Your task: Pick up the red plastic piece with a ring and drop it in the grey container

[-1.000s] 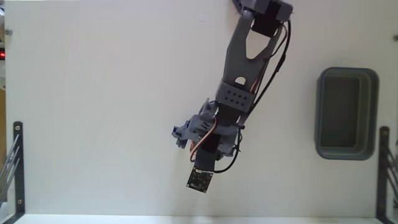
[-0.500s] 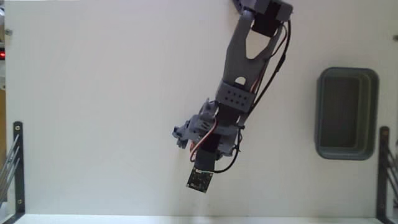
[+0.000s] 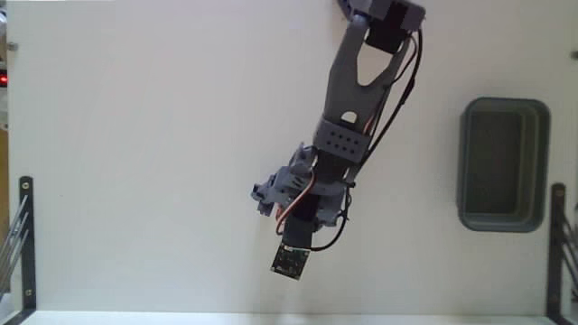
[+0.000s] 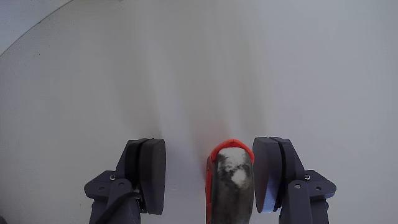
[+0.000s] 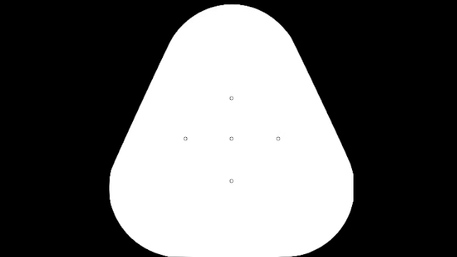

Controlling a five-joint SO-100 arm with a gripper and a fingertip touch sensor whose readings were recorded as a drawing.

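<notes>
In the wrist view the red plastic piece with a ring (image 4: 229, 180) lies on the white table between my two fingers, close to the right finger (image 4: 268, 174) and well apart from the left finger (image 4: 152, 174). Its grey part faces up inside the red rim. My gripper (image 4: 210, 177) is open around it. In the fixed view the arm hides the piece; the gripper (image 3: 287, 203) sits low over the table near the middle. The grey container (image 3: 503, 164) stands at the right side, far from the gripper.
Black metal frames stand at the table's left edge (image 3: 23, 244) and right edge (image 3: 560, 253). The arm's base (image 3: 384, 13) is at the top of the fixed view. White table surface spreads between the gripper and the container.
</notes>
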